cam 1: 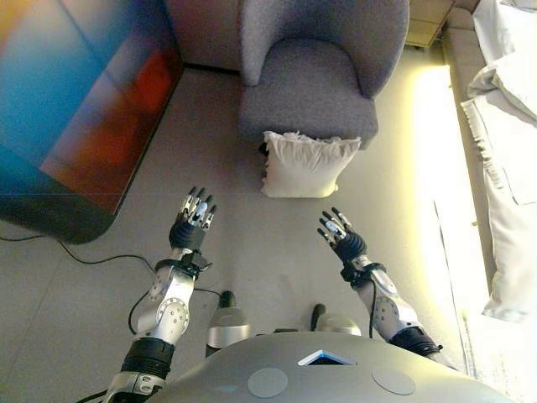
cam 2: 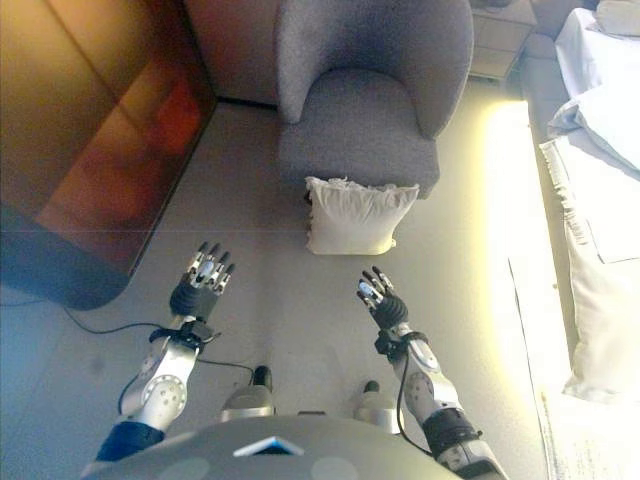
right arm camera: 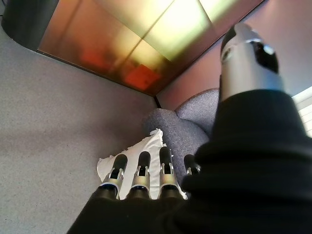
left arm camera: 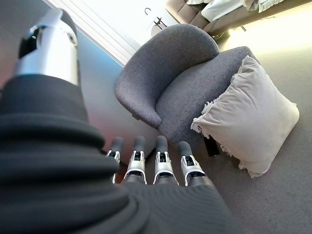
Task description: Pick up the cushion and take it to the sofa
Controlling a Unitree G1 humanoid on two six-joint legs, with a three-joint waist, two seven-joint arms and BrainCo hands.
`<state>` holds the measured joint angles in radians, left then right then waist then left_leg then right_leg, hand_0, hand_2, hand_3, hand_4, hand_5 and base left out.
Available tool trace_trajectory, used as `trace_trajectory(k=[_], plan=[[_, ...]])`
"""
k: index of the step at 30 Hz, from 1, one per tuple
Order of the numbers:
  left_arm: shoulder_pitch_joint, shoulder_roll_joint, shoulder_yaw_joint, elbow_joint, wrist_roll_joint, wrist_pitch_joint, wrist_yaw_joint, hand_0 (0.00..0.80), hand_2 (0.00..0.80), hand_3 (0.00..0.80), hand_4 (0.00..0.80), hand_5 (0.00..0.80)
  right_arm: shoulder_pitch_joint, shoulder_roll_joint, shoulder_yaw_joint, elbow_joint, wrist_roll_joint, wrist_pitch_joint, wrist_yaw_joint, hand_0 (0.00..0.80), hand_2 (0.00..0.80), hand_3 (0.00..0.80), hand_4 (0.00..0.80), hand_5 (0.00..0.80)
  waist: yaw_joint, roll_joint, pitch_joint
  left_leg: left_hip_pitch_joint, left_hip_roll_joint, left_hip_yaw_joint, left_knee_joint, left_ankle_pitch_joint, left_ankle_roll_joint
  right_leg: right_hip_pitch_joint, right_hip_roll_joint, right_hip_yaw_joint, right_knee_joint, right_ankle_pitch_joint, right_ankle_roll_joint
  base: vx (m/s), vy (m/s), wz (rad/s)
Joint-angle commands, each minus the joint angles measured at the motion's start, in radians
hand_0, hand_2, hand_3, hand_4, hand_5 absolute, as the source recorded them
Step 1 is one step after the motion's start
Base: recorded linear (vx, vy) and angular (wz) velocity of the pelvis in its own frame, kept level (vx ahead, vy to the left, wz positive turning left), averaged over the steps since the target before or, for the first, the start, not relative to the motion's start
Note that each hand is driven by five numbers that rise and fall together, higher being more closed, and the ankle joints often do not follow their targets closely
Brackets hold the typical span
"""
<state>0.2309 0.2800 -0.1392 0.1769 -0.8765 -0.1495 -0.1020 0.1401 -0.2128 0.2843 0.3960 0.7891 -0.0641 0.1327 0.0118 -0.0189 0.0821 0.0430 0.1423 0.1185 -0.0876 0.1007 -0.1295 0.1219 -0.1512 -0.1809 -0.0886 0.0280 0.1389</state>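
Note:
A cream cushion (cam 1: 306, 164) with a frilled edge stands on the grey floor, leaning against the front of a grey upholstered sofa chair (cam 1: 315, 63). It also shows in the left wrist view (left arm camera: 251, 119) and the right wrist view (right arm camera: 132, 156). My left hand (cam 1: 195, 215) is open, fingers straight, held above the floor short of the cushion and to its left. My right hand (cam 1: 338, 230) is open too, short of the cushion and slightly to its right. Neither hand touches the cushion.
A large dark glossy panel (cam 1: 75, 109) stands along the left. A bed with white bedding (cam 1: 508, 126) runs along the right edge. Open grey floor (cam 1: 260, 243) lies between my hands and the cushion.

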Motion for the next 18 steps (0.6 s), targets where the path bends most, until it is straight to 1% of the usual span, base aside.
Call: trace_trajectory(k=[1, 3, 5, 8, 13, 16, 18], plan=[[-0.034, 0.027, -0.003, -0.055, 0.031, -0.043, -0.023, 0.0, 0.0, 0.0, 0.0, 0.0, -0.047, 0.002, -0.021, -0.07, 0.027, -0.054, 0.004, 0.0, 0.0, 0.0, 0.0, 0.0, -0.008, 0.003, -0.001, 0.01, -0.044, 0.044, 0.025, -0.073, 0.058, -0.063, 0.023, -0.017, 0.05, 0.008, -0.003, 0.0, 0.0, 0.0], [-0.031, 0.024, -0.002, -0.05, 0.013, -0.045, -0.039, 0.0, 0.0, 0.0, 0.0, 0.0, -0.047, 0.003, -0.025, -0.069, 0.026, -0.051, 0.004, 0.0, 0.0, 0.0, 0.0, 0.0, -0.009, 0.003, -0.002, 0.011, -0.044, 0.045, 0.025, -0.073, 0.058, -0.061, 0.023, -0.016, 0.049, 0.007, -0.003, 0.0, 0.0, 0.0], [-0.03, 0.024, 0.009, -0.048, 0.029, -0.025, -0.027, 0.0, 0.0, 0.0, 0.0, 0.0, -0.047, 0.001, -0.028, -0.067, 0.027, -0.046, 0.006, 0.0, 0.0, 0.0, 0.0, 0.0, -0.008, 0.002, -0.004, 0.013, -0.041, 0.043, 0.027, -0.074, 0.055, -0.059, 0.023, -0.014, 0.048, 0.008, -0.003, 0.0, 0.0, 0.0], [-0.021, 0.031, 0.012, -0.049, 0.061, -0.03, -0.025, 0.0, 0.0, 0.0, 0.0, 0.0, -0.045, -0.004, -0.027, -0.075, 0.024, -0.032, 0.007, 0.0, 0.0, 0.0, 0.0, 0.0, -0.009, 0.0, -0.005, 0.019, -0.036, 0.041, 0.044, -0.084, 0.054, -0.055, 0.023, -0.004, 0.05, 0.007, -0.005, 0.012, -0.002, 0.0], [0.005, 0.03, 0.019, -0.069, 0.048, -0.031, -0.03, 0.0, 0.0, 0.0, 0.0, 0.0, -0.03, -0.008, -0.029, -0.073, 0.029, -0.023, 0.014, 0.0, 0.0, 0.0, 0.0, 0.0, -0.004, -0.002, -0.007, 0.006, -0.034, 0.039, 0.089, -0.097, 0.051, -0.051, 0.023, 0.001, 0.047, 0.008, -0.012, 0.007, -0.006, -0.02], [0.014, 0.027, 0.024, -0.069, 0.046, -0.02, -0.024, 0.0, 0.0, 0.0, 0.0, 0.0, -0.026, -0.007, -0.033, -0.07, 0.041, -0.009, 0.021, 0.0, 0.0, 0.0, 0.0, 0.0, -0.001, -0.004, -0.007, 0.004, -0.041, 0.02, 0.095, -0.102, 0.054, -0.05, 0.028, 0.014, 0.044, 0.01, -0.017, 0.0, 0.0, 0.0], [0.024, 0.021, 0.03, -0.066, 0.041, -0.022, -0.027, 0.0, 0.0, 0.0, 0.0, 0.0, -0.019, -0.007, -0.039, -0.07, 0.032, -0.007, 0.027, 0.0, 0.0, 0.0, 0.0, 0.0, -0.002, -0.007, -0.006, 0.001, -0.045, 0.003, 0.118, -0.116, 0.053, -0.054, 0.033, 0.031, 0.048, 0.008, -0.022, 0.016, -0.011, 0.0]])
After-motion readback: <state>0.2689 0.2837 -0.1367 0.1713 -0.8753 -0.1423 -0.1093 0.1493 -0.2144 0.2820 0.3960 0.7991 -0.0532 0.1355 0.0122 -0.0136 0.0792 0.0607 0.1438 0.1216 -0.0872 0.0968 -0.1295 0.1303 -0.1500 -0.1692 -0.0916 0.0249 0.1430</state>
